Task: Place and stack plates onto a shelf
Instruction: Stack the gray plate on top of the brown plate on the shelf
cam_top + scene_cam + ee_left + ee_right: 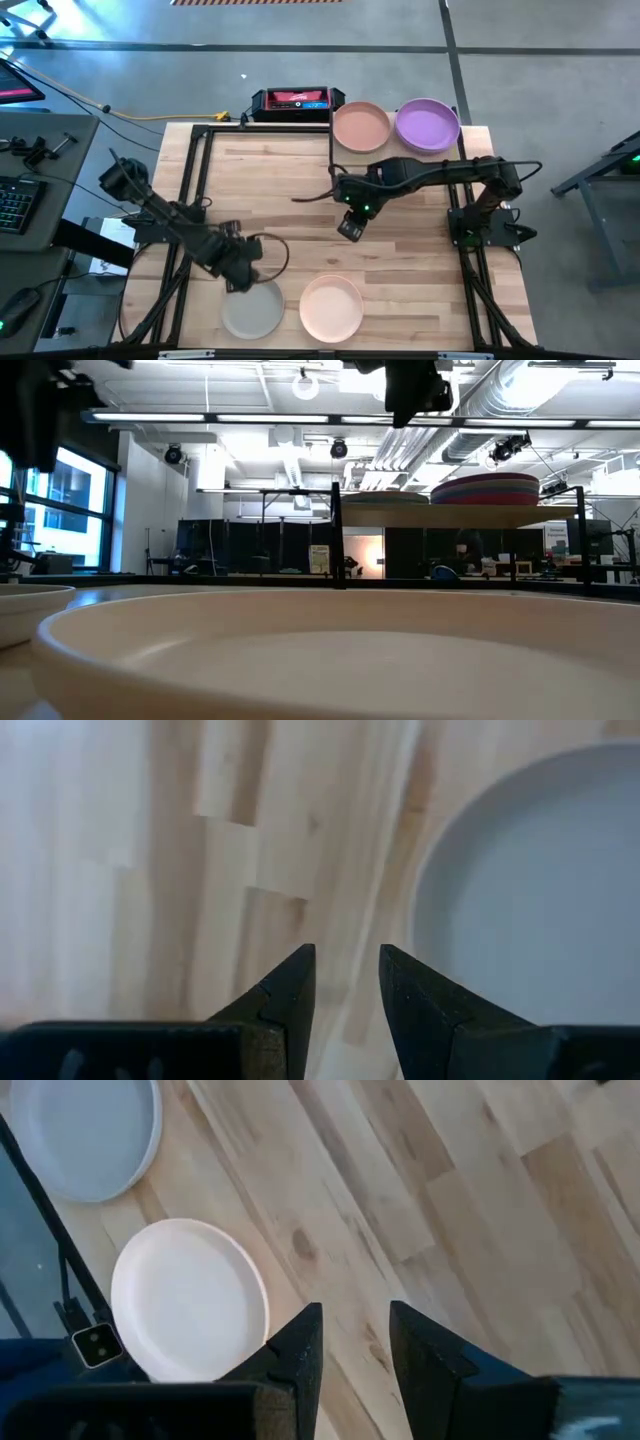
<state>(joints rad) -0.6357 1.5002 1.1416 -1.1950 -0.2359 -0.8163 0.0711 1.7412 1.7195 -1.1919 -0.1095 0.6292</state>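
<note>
On the worktop (400, 250), light wood slats, both arms are over the middle and near side. The shelf (470, 140) stands at the far right corner, and two piles already sit on it side by side: peach plate (361, 127) on top of one, purple plate (428, 125) on top of the other. From the low view the purple pile shows several coloured rims; how many, cannot tell.

Two plates are left on the near side of the worktop, close together but apart: grey-beige plate (252, 308) to the left, cream plate (331, 307) to its right.

The right arm reaches in from the right edge. Right claw (351, 228) hangs over bare wood mid-worktop, well clear of both loose plates, fingers a narrow gap apart, nothing between them.

Left claw (240, 277) is at the far rim of the grey-beige plate, fingers likewise a narrow gap apart and empty. In the left wrist view the plate rim curves just beside one finger; bare wood shows through the gap.

Judgement: step in hand is a rim pick of the grey-beige plate by the left arm. To do it well:
- shift the claw so the rim lies between the fingers, one inside the lip, one outside
- come down near level with the wood, then close
- lift straight up so the shallow plate does not skid into the cream one.
</note>
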